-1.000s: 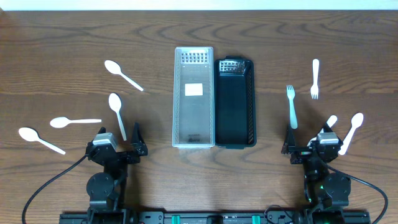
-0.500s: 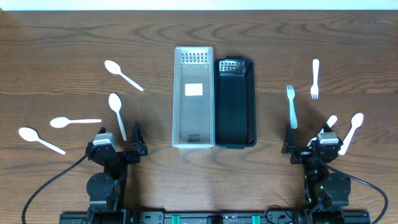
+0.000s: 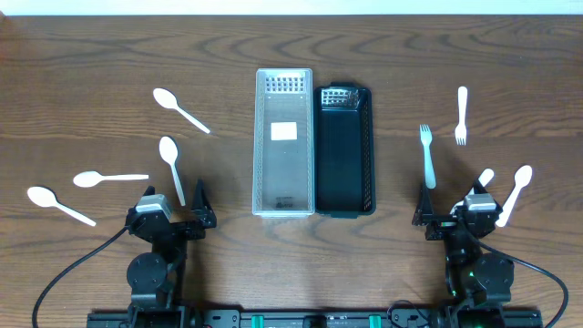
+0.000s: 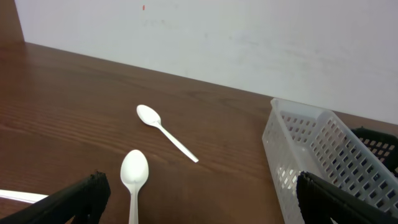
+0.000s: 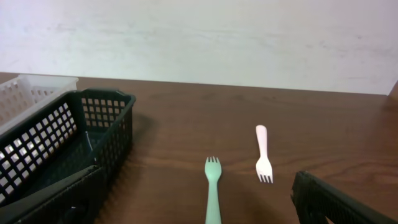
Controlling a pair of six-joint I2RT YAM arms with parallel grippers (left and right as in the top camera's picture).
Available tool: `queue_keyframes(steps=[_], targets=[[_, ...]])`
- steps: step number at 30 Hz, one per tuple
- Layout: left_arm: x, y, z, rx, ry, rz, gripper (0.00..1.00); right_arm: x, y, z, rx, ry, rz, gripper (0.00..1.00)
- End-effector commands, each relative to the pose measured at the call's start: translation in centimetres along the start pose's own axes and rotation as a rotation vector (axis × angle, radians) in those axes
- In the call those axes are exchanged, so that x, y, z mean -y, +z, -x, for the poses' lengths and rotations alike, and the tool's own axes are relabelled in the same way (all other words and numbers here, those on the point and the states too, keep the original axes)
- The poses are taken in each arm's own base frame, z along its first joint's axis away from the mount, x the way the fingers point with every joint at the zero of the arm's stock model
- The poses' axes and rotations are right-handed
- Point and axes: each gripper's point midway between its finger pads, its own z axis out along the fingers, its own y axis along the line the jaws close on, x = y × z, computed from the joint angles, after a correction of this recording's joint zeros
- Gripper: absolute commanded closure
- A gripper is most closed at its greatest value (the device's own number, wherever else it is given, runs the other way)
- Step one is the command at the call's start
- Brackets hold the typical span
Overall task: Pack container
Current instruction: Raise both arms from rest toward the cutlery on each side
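Centrally, the wooden counter (image 3: 91,55) carries a white slotted container (image 3: 283,143) touching a black container (image 3: 344,151) on its right; the left pincer (image 3: 175,213) and the right pincer (image 3: 455,217) sit at the near edge, each with fingers spread wide, released and gripping nothing; four white spoons (image 3: 179,109) lie scattered left of the containers; a pale green fork (image 3: 426,155) and a white fork (image 3: 462,115) lie to the right.

Whitish basket (image 3: 283,173), black basket (image 3: 344,173) (both grid-perforated), mint fork (image 5: 212,190).
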Motion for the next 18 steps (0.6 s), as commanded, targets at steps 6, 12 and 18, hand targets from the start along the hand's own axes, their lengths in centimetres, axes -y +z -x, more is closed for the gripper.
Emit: queue_keyframes(steps=[6, 12, 18], targets=[[-0.49, 0.09, -1.65, -0.049, 0.001, 0.019, 0.02, 0.27, -0.03, -0.06, 0.0, -0.003, -0.012, 0.01], [-0.48, 0.09, -1.63, -0.049, 0.001, 0.019, 0.02, -0.07, -0.03, 0.05, 0.004, 0.011, 0.008, 0.01], [-0.52, 0.1, -1.45, -0.041, 0.002, 0.021, 0.02, -0.08, 0.02, -0.15, -0.005, 0.082, 0.009, 0.01]])
